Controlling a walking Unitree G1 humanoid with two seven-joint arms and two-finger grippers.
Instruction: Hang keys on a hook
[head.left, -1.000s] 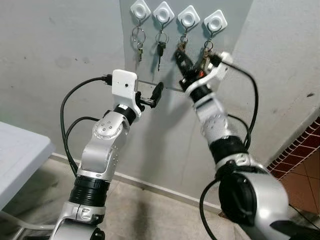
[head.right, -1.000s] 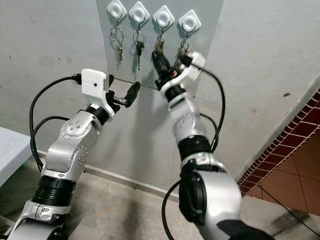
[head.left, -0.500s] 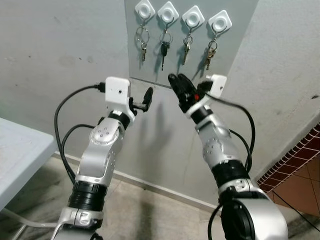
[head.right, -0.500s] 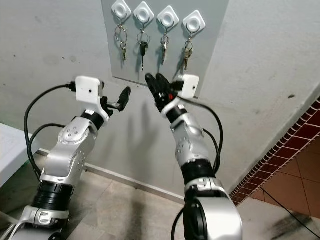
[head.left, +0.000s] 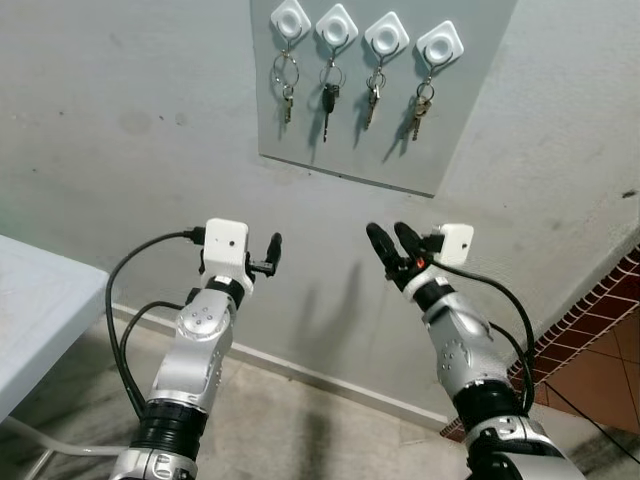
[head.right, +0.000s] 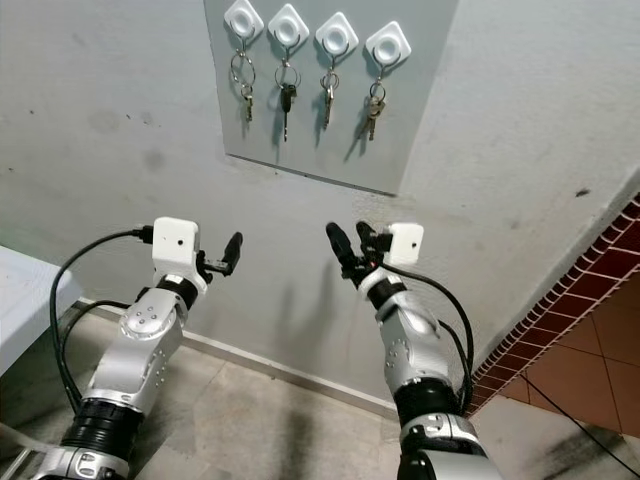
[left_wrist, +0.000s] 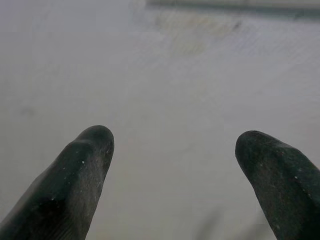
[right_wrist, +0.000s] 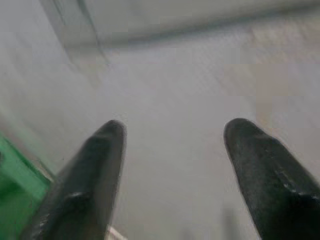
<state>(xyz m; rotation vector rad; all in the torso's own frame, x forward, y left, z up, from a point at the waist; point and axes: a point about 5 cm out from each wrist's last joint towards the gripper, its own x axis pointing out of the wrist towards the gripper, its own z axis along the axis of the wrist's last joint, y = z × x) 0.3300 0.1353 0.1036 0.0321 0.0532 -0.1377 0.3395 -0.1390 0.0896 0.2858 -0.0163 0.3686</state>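
Now | left claw wide, lowered | right claw wide, empty, below hung keys

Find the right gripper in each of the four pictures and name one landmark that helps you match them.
Left eye view: right gripper, centre-right, below the grey key board, empty.
Right eye view: same gripper, near centre, below the board.
Left wrist view: that arm's own fingers before bare wall.
Right wrist view: its two fingers spread, foreground.
Shared landmark: the board's lower edge.
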